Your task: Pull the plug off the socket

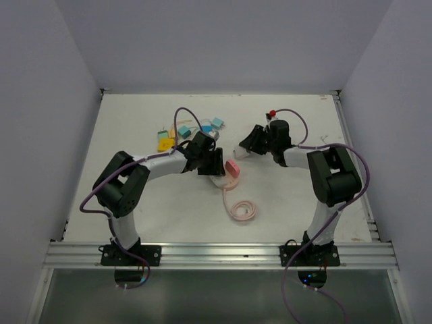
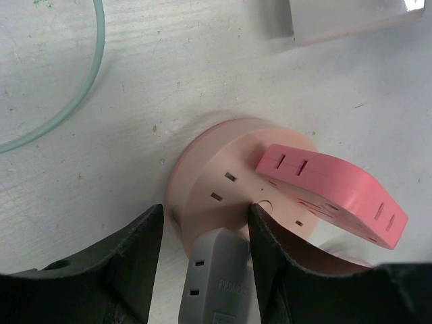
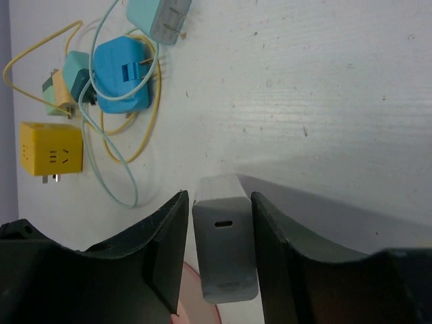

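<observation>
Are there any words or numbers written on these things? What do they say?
Grey plug at the pink socket: raised letters, maybe "PHONE...", too blurred and cut off to be sure.
Yellow adapter: only socket slots, no words.
Blue adapter, pink socket: no words or numbers that I can see.

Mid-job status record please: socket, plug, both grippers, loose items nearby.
socket: pink round socket lying on the table, with a pink flat block on top
left gripper: fingers on either side of a grey adapter at the socket's edge; contact unclear
right gripper: part open around a grey charger, held apart from the socket
cable: pink coil on the near side of the socket
loose items: yellow charger and blue charger, tangled in thin cords
</observation>
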You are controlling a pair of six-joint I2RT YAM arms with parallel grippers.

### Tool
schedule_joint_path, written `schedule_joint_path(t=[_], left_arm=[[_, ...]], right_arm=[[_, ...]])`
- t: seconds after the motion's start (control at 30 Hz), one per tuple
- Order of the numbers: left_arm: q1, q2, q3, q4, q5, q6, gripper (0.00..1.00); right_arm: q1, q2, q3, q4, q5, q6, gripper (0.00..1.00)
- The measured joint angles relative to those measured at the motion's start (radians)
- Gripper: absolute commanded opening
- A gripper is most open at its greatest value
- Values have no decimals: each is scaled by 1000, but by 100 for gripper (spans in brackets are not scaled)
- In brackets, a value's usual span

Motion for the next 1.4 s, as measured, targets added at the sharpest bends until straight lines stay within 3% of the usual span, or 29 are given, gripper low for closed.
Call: schedule_joint_path(t=[0.03,0.13,0.37,0.57,0.83,1.0,1.27,1.4], left_arm=[[0,-2,-4,3,0,3,56],[1,-5,-8,7,-1,4,56],[1,-9,-17,18,-1,4,56],[1,-12,-26,31,-1,5,56],[1,-12,-25,31,-1,5,56],[1,-12,-24,31,0,12,56],[1,-12,-23,29,0,12,56],[1,-11,-23,29,0,12,56]], right_arm=[[-1,0,4,-8,5,-3,54],[-2,-3,17,-50,39,-34,63],[-2,-119,26,-272,163,-155,71],[23,-272,26,-380,209,-250,70],[239,-404,-10,-416,206,-377,68],[284,-401,-23,-421,206,-420,67],[349,-312,-22,-426,218,-472,55],[365,-304,-23,-424,239,-486,43]])
